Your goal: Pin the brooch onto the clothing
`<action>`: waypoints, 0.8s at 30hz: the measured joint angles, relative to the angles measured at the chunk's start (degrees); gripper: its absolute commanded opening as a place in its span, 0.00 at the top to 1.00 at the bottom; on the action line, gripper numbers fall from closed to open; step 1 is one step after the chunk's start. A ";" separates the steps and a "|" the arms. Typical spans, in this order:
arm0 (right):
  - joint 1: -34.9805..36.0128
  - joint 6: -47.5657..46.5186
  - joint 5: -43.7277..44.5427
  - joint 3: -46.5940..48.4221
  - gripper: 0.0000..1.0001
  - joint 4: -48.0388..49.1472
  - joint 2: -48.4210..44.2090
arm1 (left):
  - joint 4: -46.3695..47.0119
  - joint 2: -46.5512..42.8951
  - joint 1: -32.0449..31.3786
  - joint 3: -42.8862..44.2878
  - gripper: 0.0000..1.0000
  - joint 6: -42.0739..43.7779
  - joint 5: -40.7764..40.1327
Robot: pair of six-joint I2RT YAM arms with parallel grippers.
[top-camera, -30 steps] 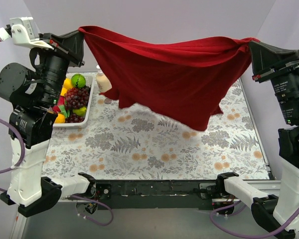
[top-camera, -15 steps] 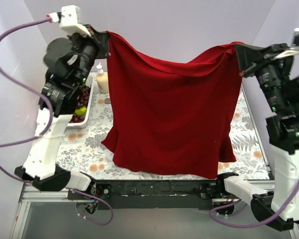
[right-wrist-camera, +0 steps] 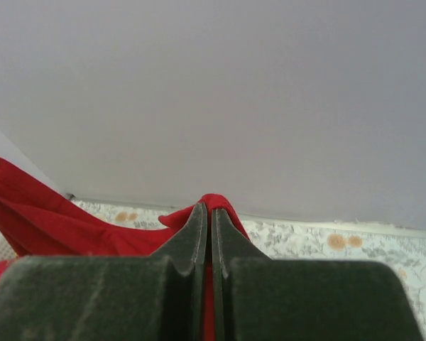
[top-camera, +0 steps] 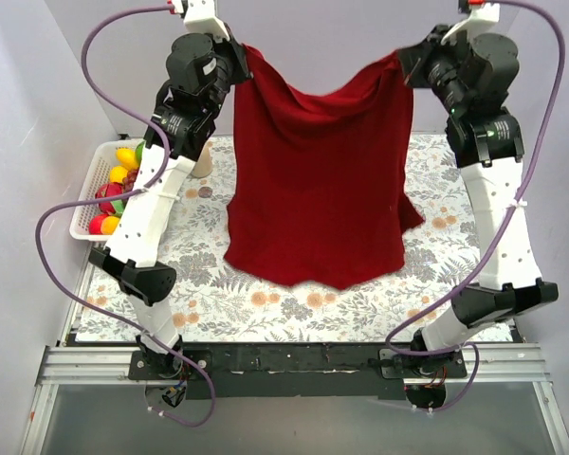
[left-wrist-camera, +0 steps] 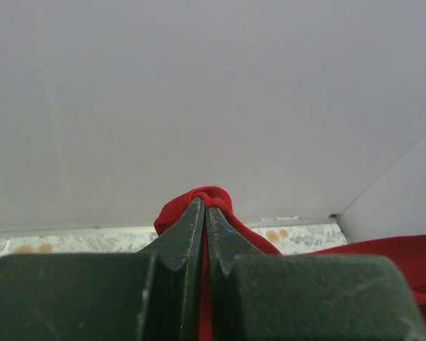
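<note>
The clothing [top-camera: 318, 180], a dark red T-shirt, hangs spread like a curtain over the far half of the table, its lower edge down near the cloth. My left gripper [top-camera: 239, 59] is shut on its upper left corner, my right gripper [top-camera: 405, 64] on its upper right corner. In the left wrist view the left gripper [left-wrist-camera: 204, 207] pinches a red fold [left-wrist-camera: 214, 195]. In the right wrist view the right gripper [right-wrist-camera: 211, 209] pinches another fold [right-wrist-camera: 216, 199]. A tiny pale disc, the brooch [top-camera: 205, 191], lies on the table left of the shirt.
A white basket [top-camera: 83, 207] of fruit stands at the table's left edge. A small cream bottle [top-camera: 202, 163] shows partly behind my left arm. The floral tablecloth [top-camera: 294, 308] lies under everything, with grey walls close on three sides.
Both arms have come down and swung inward toward the back wall. The shirt, stretched wide and slack before, now hangs straight down, narrower and farther back.
</note>
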 measured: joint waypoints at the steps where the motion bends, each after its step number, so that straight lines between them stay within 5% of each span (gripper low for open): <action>1: -0.04 0.00 0.00 2.73 0.99 0.13 1.31 | 0.57 0.63 0.00 1.16 1.00 0.24 -0.61; 8: -0.24 -0.13 0.00 9.11 0.99 9.16 1.18 | 8.59 -0.20 0.00 3.15 1.00 3.78 -5.01; 14: -0.26 -2.14 1.86 4.02 0.99 15.61 -4.79 | 15.45 -1.73 0.00 2.99 1.00 6.84 -6.29; 17: -0.26 -3.48 3.82 -7.67 0.99 20.00 -11.87 | 17.33 -5.18 0.00 -2.82 1.00 6.86 -6.71; 24: -0.37 -3.96 10.56 -43.76 0.99 23.61 -28.68 | 20.09 -21.33 0.00 -37.53 1.00 1.53 -7.50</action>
